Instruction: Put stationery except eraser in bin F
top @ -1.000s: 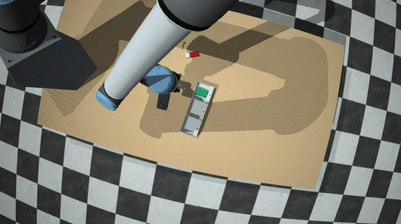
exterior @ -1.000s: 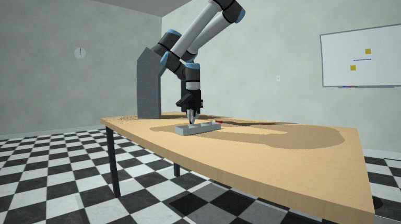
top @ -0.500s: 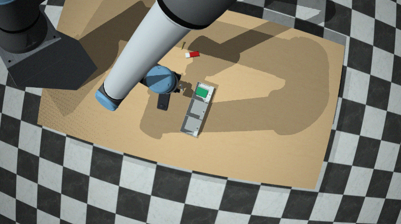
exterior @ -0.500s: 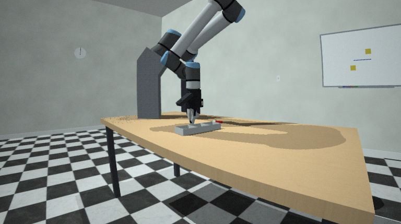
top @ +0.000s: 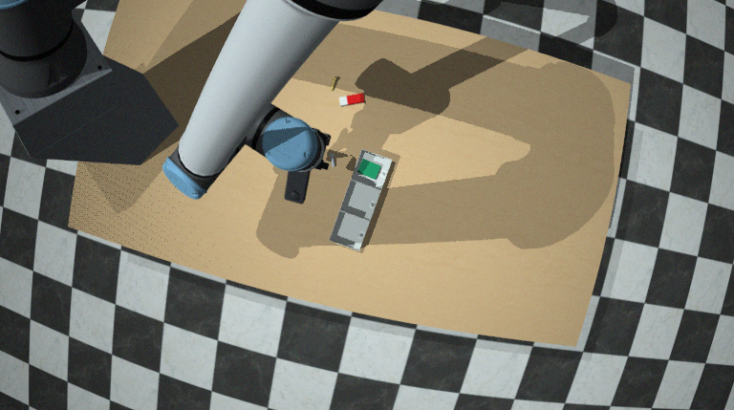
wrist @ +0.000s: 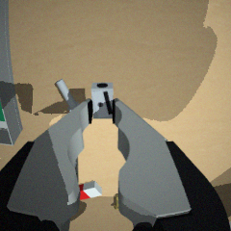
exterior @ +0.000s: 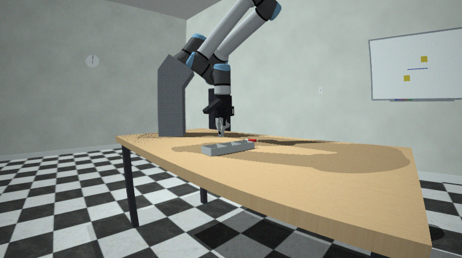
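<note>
Hand (wrist: 101,110) nearly closed, pinching small grey block (wrist: 102,94) (sharpener-like) at fingertips.

Arm folded, wrist pointing straight down, end effector (wrist: 102,109) clamped on a small grey block (wrist: 102,96).

- The bins (top: 361,201) stand in a row near the middle of the surface (top: 486,286).
- A block (top: 370,169) lies in the end bin nearest the far edge.
- The eraser (top: 352,98) lies beyond the bins, toward the far edge.
- A screw (top: 334,81) lies just beside the eraser, nearer the far edge.
- The gripper (wrist: 102,107) sits beside the block's bin, on the base side.
</note>
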